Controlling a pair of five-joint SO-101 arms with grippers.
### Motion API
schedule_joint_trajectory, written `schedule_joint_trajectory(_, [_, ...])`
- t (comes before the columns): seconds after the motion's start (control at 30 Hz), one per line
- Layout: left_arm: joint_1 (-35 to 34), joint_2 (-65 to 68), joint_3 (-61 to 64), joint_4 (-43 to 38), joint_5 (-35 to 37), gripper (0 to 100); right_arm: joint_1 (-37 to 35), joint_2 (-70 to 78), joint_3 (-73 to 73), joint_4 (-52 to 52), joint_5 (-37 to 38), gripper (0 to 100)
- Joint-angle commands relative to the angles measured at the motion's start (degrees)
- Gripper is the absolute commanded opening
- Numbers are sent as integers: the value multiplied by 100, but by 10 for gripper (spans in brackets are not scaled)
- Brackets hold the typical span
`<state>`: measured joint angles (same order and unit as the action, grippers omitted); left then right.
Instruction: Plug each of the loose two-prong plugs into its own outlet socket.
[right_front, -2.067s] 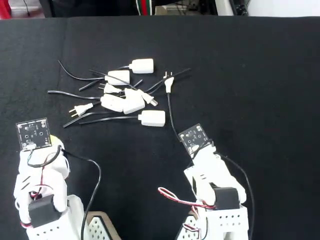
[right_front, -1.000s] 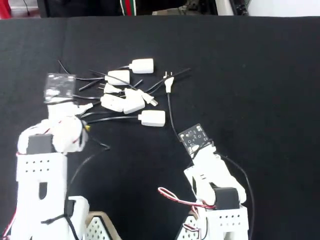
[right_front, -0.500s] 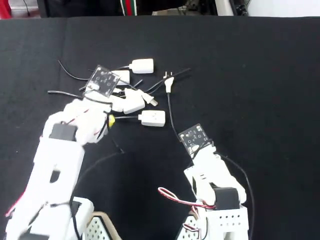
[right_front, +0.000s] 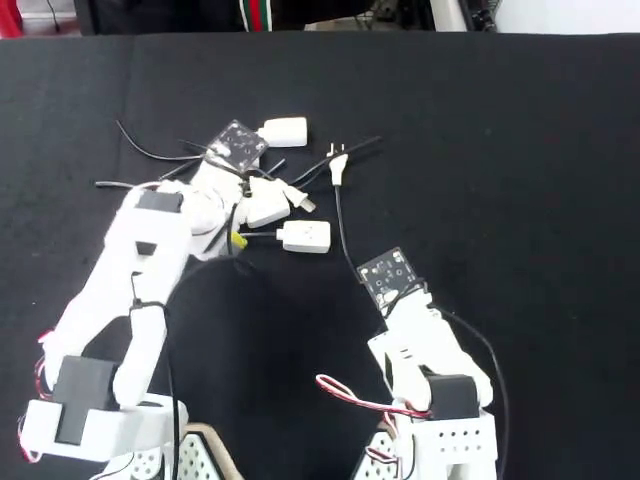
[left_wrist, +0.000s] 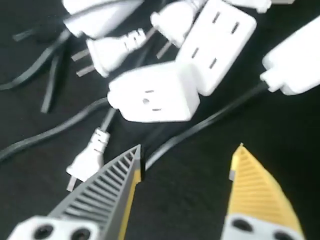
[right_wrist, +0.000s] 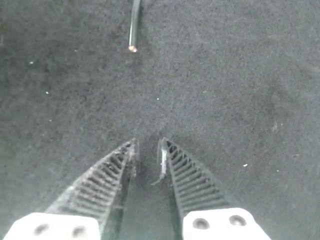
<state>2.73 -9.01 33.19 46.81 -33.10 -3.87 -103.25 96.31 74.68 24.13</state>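
Several white sockets and two-prong plugs with black cords lie in a pile on the black table (right_front: 520, 180). My left arm (right_front: 150, 240) stretches over the pile's near left part. In the left wrist view my left gripper (left_wrist: 189, 150) is open above the cloth, just short of a white socket (left_wrist: 150, 97). A multi-outlet block (left_wrist: 212, 42) lies beyond it, and loose plugs (left_wrist: 112, 50) (left_wrist: 87, 162) lie to the left. Further sockets (right_front: 288, 130) (right_front: 305, 236) and a loose plug (right_front: 338, 165) lie clear of the arm. My right gripper (right_wrist: 148, 142) is shut over bare cloth.
The right arm (right_front: 430, 350) sits folded near the front edge, with a black cord running from the plug toward it. A cut cord end (right_wrist: 132, 30) lies ahead of the right gripper. The table's right half is bare black cloth.
My left arm has swung from the front left corner up and to the right, over the pile of sockets and plugs. The right arm has kept still.
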Motion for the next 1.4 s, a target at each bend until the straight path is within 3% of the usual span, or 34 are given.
schedule_joint_trajectory(0.0, [-22, -44, -330, -53, -299, 293, 70, -470, 13, 18, 35, 78])
schedule_joint_trajectory(0.5, [1815, 18, -189, -123, -642, 274, 70, -470, 13, 18, 35, 78])
schedule_joint_trajectory(0.63, [1859, 114, -13, -563, -677, 275, 70, -470, 13, 18, 0, 78])
schedule_joint_trajectory(0.9, [2105, 835, -13, -1152, -1415, 274, 70, -470, 13, 18, 9, 78])
schedule_joint_trajectory(1.13, [2044, 1319, -22, -2110, -1468, 273, 70, -470, 13, 18, 9, 78])
schedule_joint_trajectory(1.37, [1719, 1591, -84, -2558, -1468, 272, 70, -470, 13, 18, 9, 78])
